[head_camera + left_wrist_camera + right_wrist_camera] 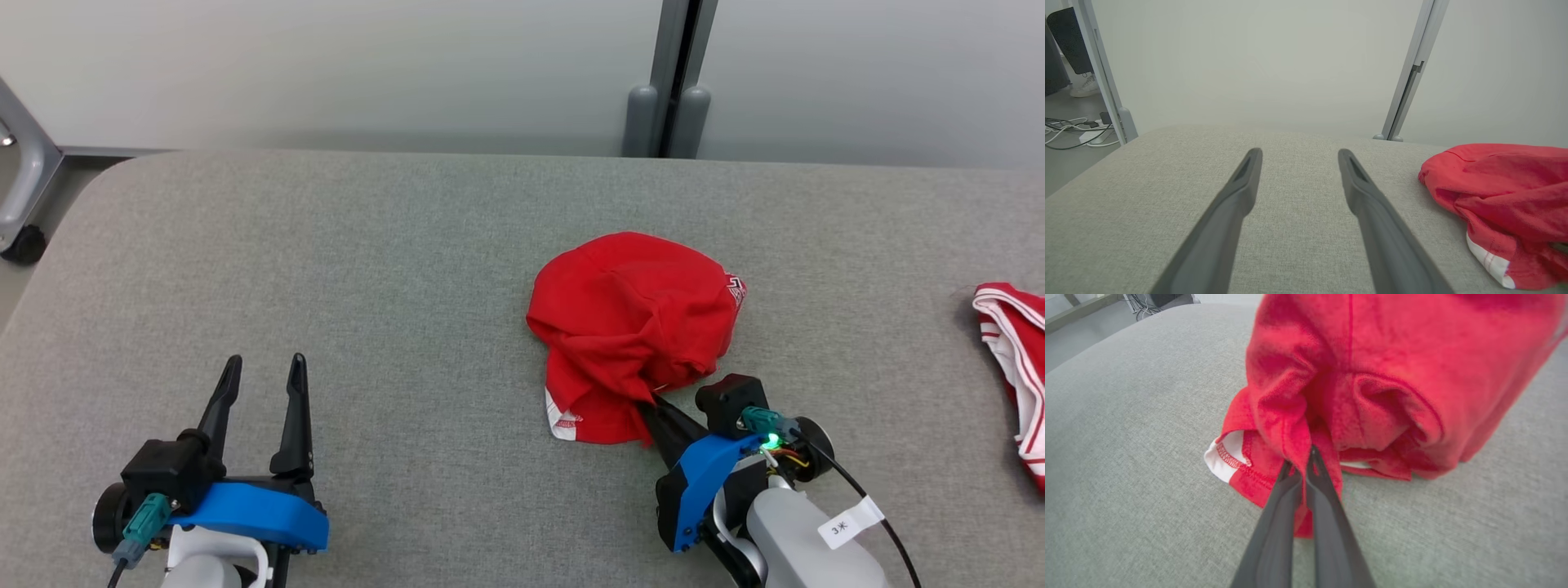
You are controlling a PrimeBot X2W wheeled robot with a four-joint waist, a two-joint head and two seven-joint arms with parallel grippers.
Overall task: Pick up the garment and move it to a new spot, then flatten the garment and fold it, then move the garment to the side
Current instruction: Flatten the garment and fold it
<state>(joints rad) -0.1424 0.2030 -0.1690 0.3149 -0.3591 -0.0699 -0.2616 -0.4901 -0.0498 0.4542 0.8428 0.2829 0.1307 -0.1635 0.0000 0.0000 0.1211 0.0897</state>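
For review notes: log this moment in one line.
right gripper: jaws shut on red garment | left gripper: jaws open, empty | state: crumpled

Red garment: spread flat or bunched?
Bunched: the red garment sits in a crumpled mound, one fold pinched by the right gripper.

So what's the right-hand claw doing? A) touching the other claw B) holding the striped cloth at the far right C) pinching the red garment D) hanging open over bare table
C: the right gripper is shut on a fold at the near edge of the red garment.
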